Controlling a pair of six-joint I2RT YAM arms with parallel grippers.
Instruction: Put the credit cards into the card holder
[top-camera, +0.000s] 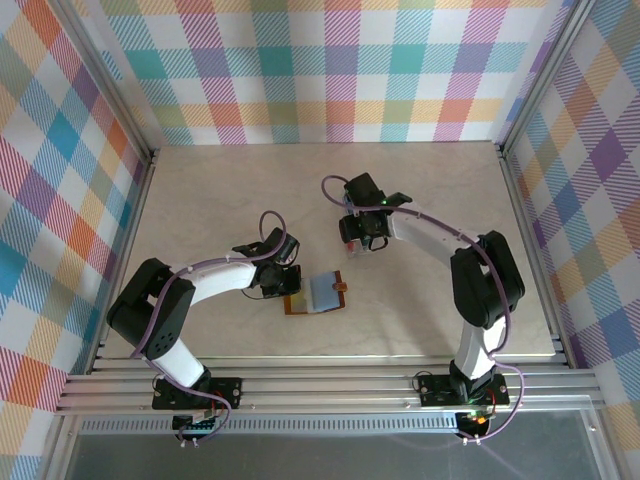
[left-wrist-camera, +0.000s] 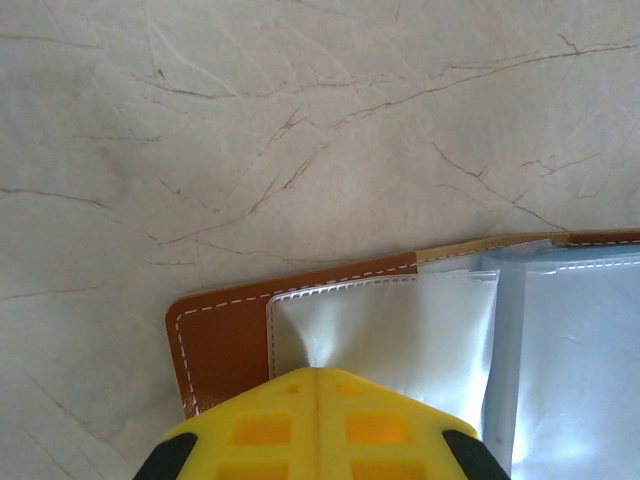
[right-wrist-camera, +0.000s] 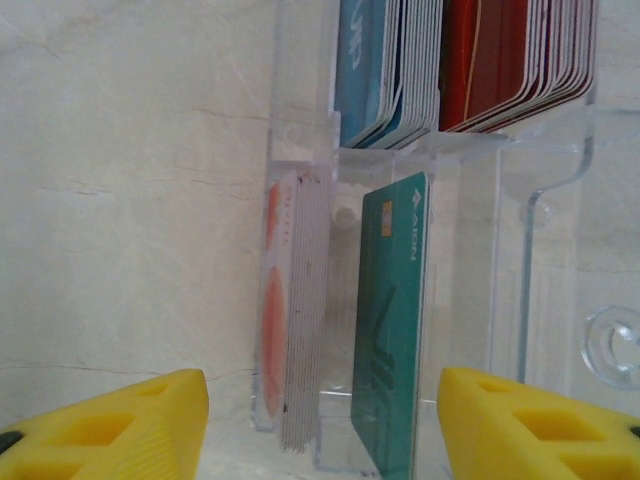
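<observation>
The brown card holder (top-camera: 315, 295) lies open on the table, its clear pockets (left-wrist-camera: 400, 330) facing up over the leather (left-wrist-camera: 215, 345). My left gripper (top-camera: 285, 282) is at its left edge, its yellow fingers (left-wrist-camera: 318, 375) shut together on the creased edge of a clear pocket. My right gripper (top-camera: 362, 245) hangs open (right-wrist-camera: 325, 440) over a clear tray (right-wrist-camera: 540, 260) of credit cards. A teal card (right-wrist-camera: 392, 330) and a white-and-orange stack (right-wrist-camera: 300, 330) stand upright below its fingers, touching neither. Blue cards (right-wrist-camera: 375, 70) and red cards (right-wrist-camera: 500, 60) fill the compartment behind.
The marble-patterned tabletop (top-camera: 230, 190) is fenced by aluminium rails and chequered walls (top-camera: 330, 70). The tray's clear dividers (right-wrist-camera: 300, 150) and walls stand below the right fingers. Bare table lies left of the tray (right-wrist-camera: 130, 200).
</observation>
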